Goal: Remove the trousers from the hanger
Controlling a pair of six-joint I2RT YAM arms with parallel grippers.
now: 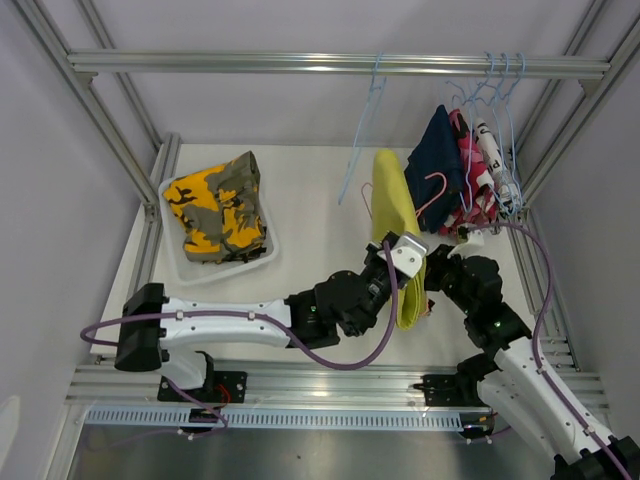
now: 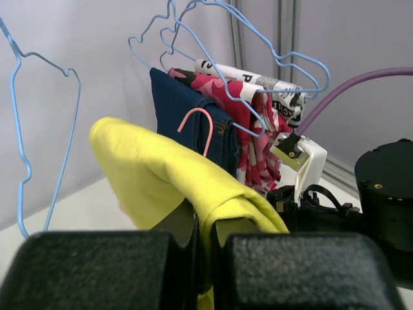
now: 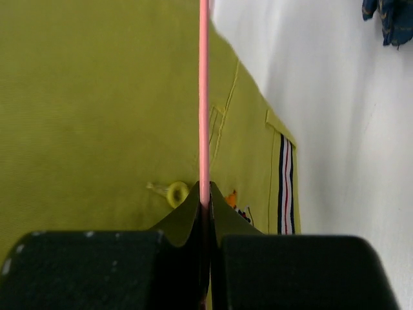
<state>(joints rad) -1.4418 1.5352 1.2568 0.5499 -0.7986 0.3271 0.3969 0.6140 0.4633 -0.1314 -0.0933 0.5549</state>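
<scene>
Leftward, white tray [image 1: 215, 273], camouflage trousers [image 1: 215, 205] lying folded inside it

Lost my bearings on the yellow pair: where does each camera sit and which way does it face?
Top external: above and behind the bases, looking down on the table and rail; left arm and right arm show.
Left wrist: on the left arm, facing the hung trousers; left fingers shut on the yellow trousers, right arm at right.
Right wrist: looks along the pink hanger against yellow cloth; right fingers shut on its wire.
Shared: yellow trousers and pink hanger, in all three.
</scene>
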